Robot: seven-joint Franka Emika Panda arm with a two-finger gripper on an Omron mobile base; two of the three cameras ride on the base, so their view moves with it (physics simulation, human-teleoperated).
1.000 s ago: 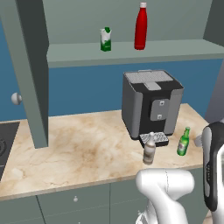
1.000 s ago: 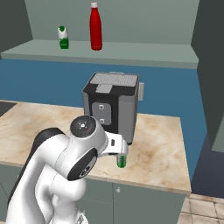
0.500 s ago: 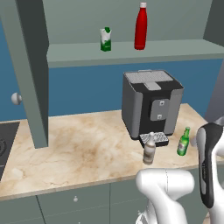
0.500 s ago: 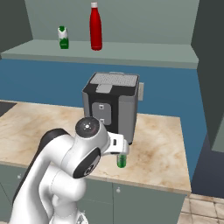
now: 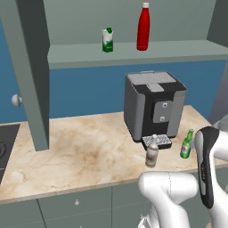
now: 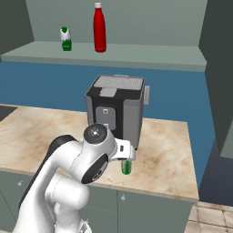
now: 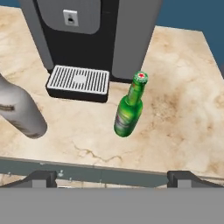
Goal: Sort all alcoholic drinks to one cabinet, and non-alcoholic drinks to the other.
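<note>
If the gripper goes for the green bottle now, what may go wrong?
1. The green bottle is slim and upright; a finger striking it off-centre may tip it.
2. The grey bottle stands beside it, so the open gripper could knock it while descending.
3. The coffee machine sits just behind, leaving little room.

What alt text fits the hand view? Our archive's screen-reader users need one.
A slim green glass bottle stands upright on the marble counter, right of a coffee machine's drip tray. A pale grey-beige bottle stands at the left edge, and the open gripper frames the bottom.
</note>
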